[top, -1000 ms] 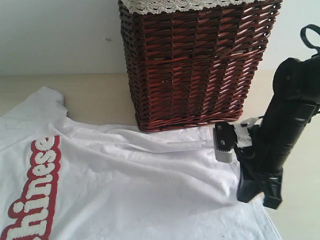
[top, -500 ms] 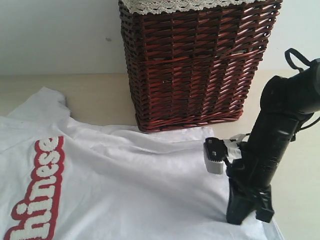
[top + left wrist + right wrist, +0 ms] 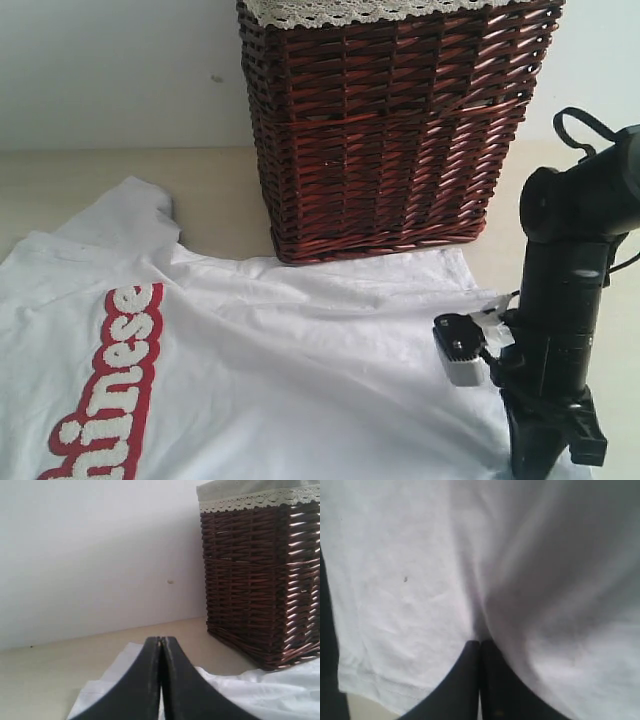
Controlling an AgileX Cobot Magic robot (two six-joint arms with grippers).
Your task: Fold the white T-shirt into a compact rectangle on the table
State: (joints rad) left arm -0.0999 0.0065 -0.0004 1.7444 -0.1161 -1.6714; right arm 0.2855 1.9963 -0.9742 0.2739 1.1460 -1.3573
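**Shirt flat on the bench, both grippers clenched**

The shirt (image 3: 300, 370) lies spread on the bench (image 3: 100, 190) in front of a dark wicker basket (image 3: 390, 130). Its far edge runs just along the foot of the basket. One short sleeve (image 3: 130, 215) sticks out toward the pale wall (image 3: 100, 70). The red-edged letters (image 3: 120, 390) run down the near left part of the cloth, and the print is cut off by the frame. A band of lace trim (image 3: 340, 12) lines the basket's rim.

The right arm (image 3: 565, 300) stands nearly upright at the right side of the shirt and points down at the cloth near its right edge. The right gripper (image 3: 480, 642) is clenched empty against the shirt. Its two black fingers are pressed together, and the fabric gathers into a soft ridge beside their tips.

The left gripper (image 3: 161, 640) is also clenched, its fingers tight against each other, well above the bench and facing the basket and the wall. Whether any cloth sits between them cannot be told from its own camera, and the outside camera does not show it
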